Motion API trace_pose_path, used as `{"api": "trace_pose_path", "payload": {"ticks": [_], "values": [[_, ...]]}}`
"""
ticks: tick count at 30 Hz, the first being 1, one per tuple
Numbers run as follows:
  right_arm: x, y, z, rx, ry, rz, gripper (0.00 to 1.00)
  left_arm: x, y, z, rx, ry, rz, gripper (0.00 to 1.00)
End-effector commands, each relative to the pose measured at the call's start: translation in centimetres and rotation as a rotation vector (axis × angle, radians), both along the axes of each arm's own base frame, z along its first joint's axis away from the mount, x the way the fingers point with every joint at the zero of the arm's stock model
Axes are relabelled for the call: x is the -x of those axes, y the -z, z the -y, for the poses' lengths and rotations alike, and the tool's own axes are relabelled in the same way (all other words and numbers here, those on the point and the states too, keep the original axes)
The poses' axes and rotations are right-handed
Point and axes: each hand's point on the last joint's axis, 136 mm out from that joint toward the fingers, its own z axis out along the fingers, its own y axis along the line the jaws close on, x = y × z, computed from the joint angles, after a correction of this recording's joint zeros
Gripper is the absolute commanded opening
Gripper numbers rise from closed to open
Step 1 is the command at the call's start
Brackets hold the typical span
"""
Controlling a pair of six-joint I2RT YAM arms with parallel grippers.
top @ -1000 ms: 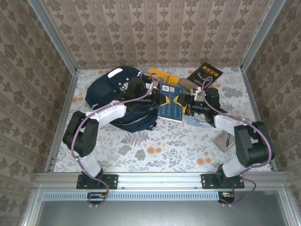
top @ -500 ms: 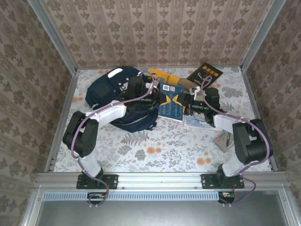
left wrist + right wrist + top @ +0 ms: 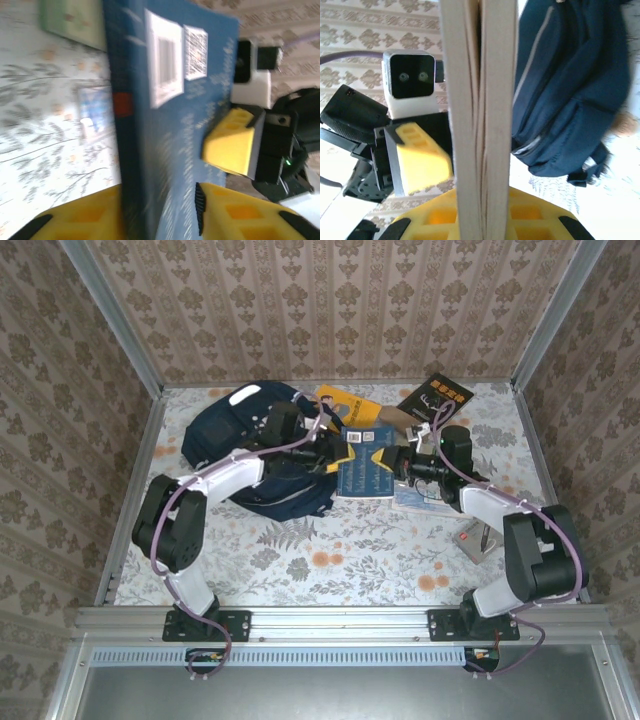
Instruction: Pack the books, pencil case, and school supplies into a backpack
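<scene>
Fabric comes first: the backpack [image 3: 215, 435] is a soft, slumped navy mound with thin pale stripes and a white patch on top. It lies on the floral surface [image 3: 330, 550], upper left of centre in the top view. What is inside it I cannot tell.

Just right of it, the blue book [image 3: 365, 468] sits between my two arms. It is a thin paperback with a smooth cover, white barcode labels and cream page edges. My right fingers [image 3: 435, 217] are clamped narrow on it; in the right wrist view the page edges stand upright between the two yellow pads, both touching. My left fingers [image 3: 240, 220] stand partly apart, astride the book's other end. Blue cover shows between the ribbed pad and the spine, and I cannot tell whether the far pad touches.

The yellow book [image 3: 345, 403] lies flat at top centre and the black book [image 3: 437, 395] at upper right. A clear blue pack [image 3: 420, 500] lies flat beneath my right arm. A pale green box [image 3: 67, 20] shows at the upper left of the left wrist view.
</scene>
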Motion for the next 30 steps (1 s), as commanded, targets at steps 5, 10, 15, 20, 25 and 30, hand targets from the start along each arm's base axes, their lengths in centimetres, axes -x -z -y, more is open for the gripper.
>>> {"api": "trace_pose_path", "payload": {"ticks": [5,10,15,20,25,30], "values": [[0.4,0.6,1.5,0.116,0.066,0.002,0.0,-3.6,2.9,-9.3,-0.389,-0.08,0.183,0.48],[0.5,1.2,1.7,0.125,0.082,-0.017,0.0,-5.3,6.6,-12.6,-0.705,-0.007,0.307,0.48],[1.0,0.8,1.9,0.129,0.094,-0.011,0.0,-6.3,8.6,-12.7,-0.832,0.071,0.391,0.48],[1.1,1.0,2.0,0.132,0.103,-0.018,0.0,-6.3,10.1,-12.3,-0.969,0.136,0.466,0.5],[1.2,1.0,2.0,0.127,0.107,-0.022,0.0,-5.7,11.9,-12.0,-1.042,0.218,0.486,0.51],[1.2,1.1,2.0,0.126,0.113,-0.027,0.0,-5.3,12.8,-12.1,-1.153,0.278,0.545,0.5]]}}
